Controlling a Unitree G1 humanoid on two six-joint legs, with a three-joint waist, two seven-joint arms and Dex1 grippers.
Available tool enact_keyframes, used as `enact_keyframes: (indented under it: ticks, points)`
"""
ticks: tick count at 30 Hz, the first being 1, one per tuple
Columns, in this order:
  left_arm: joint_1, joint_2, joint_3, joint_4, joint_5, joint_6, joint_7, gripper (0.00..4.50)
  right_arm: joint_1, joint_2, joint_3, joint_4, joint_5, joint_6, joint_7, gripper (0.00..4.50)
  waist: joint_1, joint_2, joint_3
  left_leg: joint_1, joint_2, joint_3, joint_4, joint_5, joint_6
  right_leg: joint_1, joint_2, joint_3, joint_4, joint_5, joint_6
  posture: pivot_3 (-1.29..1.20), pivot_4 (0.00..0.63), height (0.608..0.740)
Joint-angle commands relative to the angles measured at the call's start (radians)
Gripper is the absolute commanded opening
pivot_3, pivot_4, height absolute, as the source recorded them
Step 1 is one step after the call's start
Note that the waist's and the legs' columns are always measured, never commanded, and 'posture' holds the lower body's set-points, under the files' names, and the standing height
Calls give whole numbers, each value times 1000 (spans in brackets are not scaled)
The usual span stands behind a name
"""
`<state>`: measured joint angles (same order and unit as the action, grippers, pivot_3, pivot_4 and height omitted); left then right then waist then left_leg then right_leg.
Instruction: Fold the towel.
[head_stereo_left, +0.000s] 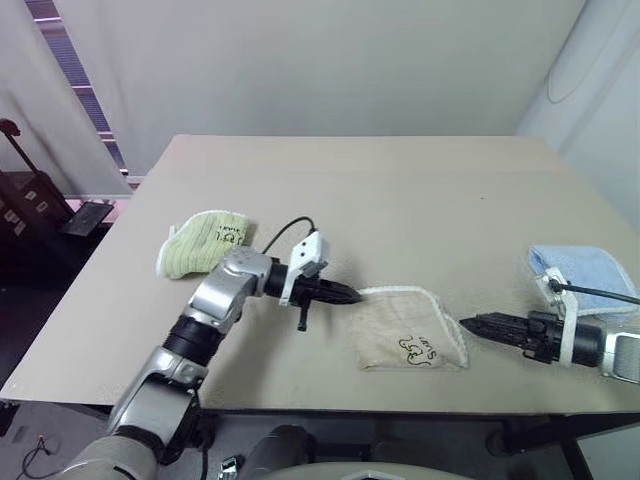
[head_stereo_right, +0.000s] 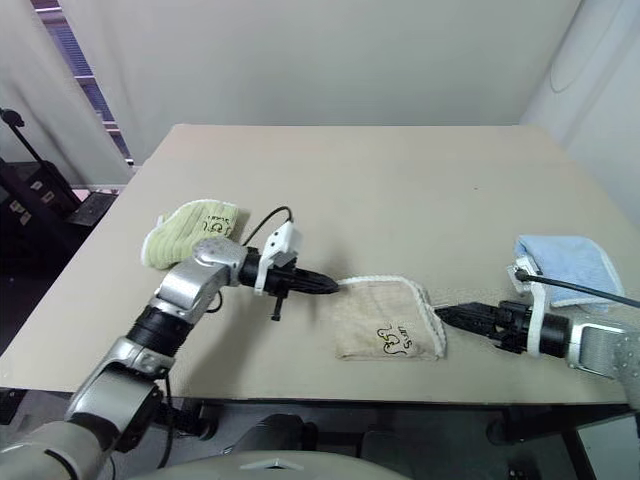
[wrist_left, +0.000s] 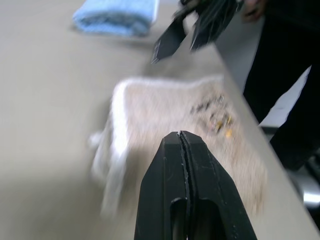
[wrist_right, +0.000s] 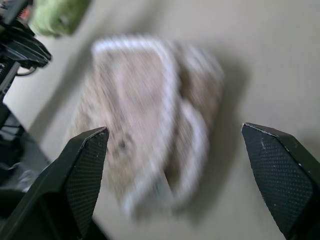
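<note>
The towel (head_stereo_left: 410, 335) lies folded into a small beige bundle near the table's front edge, its white rope edging along the top and right and dark scribbled marks facing up. My left gripper (head_stereo_left: 352, 295) is shut with nothing in it, its tip at the towel's left edge. In the left wrist view its fingers (wrist_left: 200, 165) are pressed together over the towel (wrist_left: 175, 110). My right gripper (head_stereo_left: 468, 322) points at the towel's right side, a short gap away. In the right wrist view its fingers (wrist_right: 87, 160) stand wide open, with the towel (wrist_right: 145, 115) lying beyond them.
A pale yellow-green folded towel (head_stereo_left: 205, 242) with black writing lies behind my left arm. A light blue folded towel (head_stereo_left: 585, 268) sits by the table's right edge, behind my right wrist. The tan table (head_stereo_left: 400, 190) stretches away bare behind the towels.
</note>
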<state>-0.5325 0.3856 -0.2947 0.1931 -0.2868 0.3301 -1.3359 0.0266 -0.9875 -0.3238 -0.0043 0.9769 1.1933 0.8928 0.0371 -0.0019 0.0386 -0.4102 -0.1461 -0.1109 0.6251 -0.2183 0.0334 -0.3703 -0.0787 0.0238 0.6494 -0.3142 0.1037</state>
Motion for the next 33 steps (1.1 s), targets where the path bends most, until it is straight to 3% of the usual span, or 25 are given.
enact_keyframes:
  ticks: [1, 11, 25, 29, 33]
  points:
    - [23, 60, 38, -107, -74, 32, -67, 0, -48, -17, 30, 36, 11, 67, 50, 4486, 2, 0, 0, 0, 0, 0, 0, 0, 0, 0, 0, 0, 0, 0, 0, 0, 0, 740]
    - [96, 38, 69, -155, -109, -27, -28, 0, -146, 81, 218, 61, -60, 118, 78, 4486, -2, 1, 0, -1, 0, 1, 2, -1, 0, 1, -1, 0, -1, 0, -1, 0, 0, 740]
    - [93, 18, 66, -159, -113, -28, 5, 0, -311, 237, 335, 129, -137, 166, 79, 4486, -51, -1, -2, 1, 2, 1, 1, 0, 0, -1, 0, -1, 1, 2, 0, 0, 0, 740]
    - [91, 12, 65, -153, -109, -38, 16, 0, -301, 240, 368, 141, -196, 134, 68, 3175, -49, -1, -2, 1, 2, 1, 1, -1, 0, -1, 0, -1, 1, 2, 1, 0, 0, 740]
    - [86, 12, 64, -143, -106, -46, 18, 0, -297, 255, 310, 146, -171, 170, 65, 1745, -47, -1, -2, 1, 2, 1, 1, -1, 0, -1, 0, -1, 1, 2, 0, 0, 0, 740]
